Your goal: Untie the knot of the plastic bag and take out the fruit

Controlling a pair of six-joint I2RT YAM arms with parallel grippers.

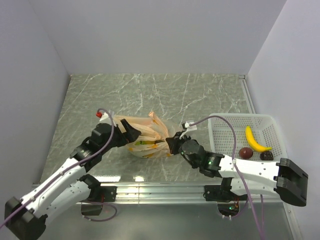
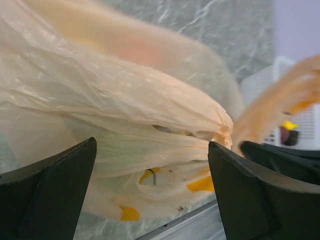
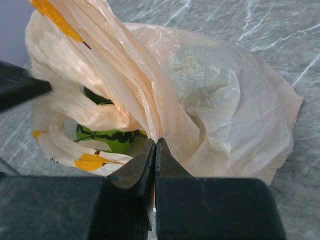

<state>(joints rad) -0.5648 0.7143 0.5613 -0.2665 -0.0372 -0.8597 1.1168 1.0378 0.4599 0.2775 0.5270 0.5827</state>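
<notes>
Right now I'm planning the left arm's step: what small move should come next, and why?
Probably close the left gripper on the fold of plastic bag between its wide-open jaws. The right gripper is shut, apparently pinching the other side, so a second grip would let the arms spread the mouth over the green fruit.

We see the plastic bag (image 1: 145, 137), thin, pale orange and crinkled, slumped on the table with its handle strips (image 1: 156, 120) sticking up. Green fruit (image 3: 107, 137) shows inside.
</notes>
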